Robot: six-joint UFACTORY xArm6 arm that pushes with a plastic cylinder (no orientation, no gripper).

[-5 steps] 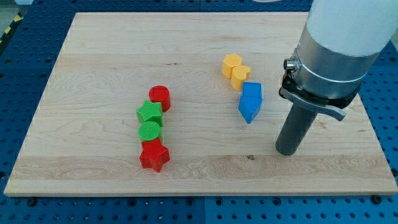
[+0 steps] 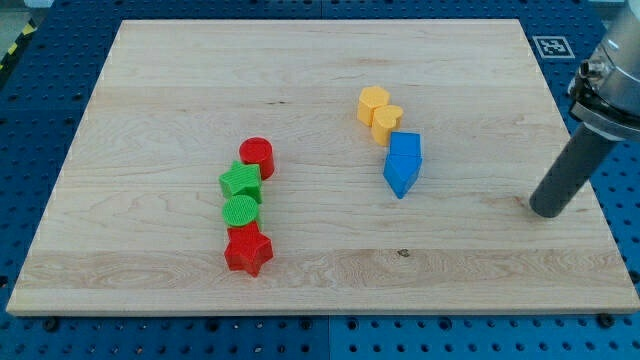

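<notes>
The dark rod's tip, which has no jaws to open or close, touches nothing, at 3 o'clock from 2 blue plastic blocks. They look light, rigid and easily slid across the wooden board.

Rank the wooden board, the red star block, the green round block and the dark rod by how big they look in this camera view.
1. Wooden board
2. Dark rod, ending at my tip, away from all blocks
3. Red star
4. Green cylinder, only slightly smaller than the star
</notes>
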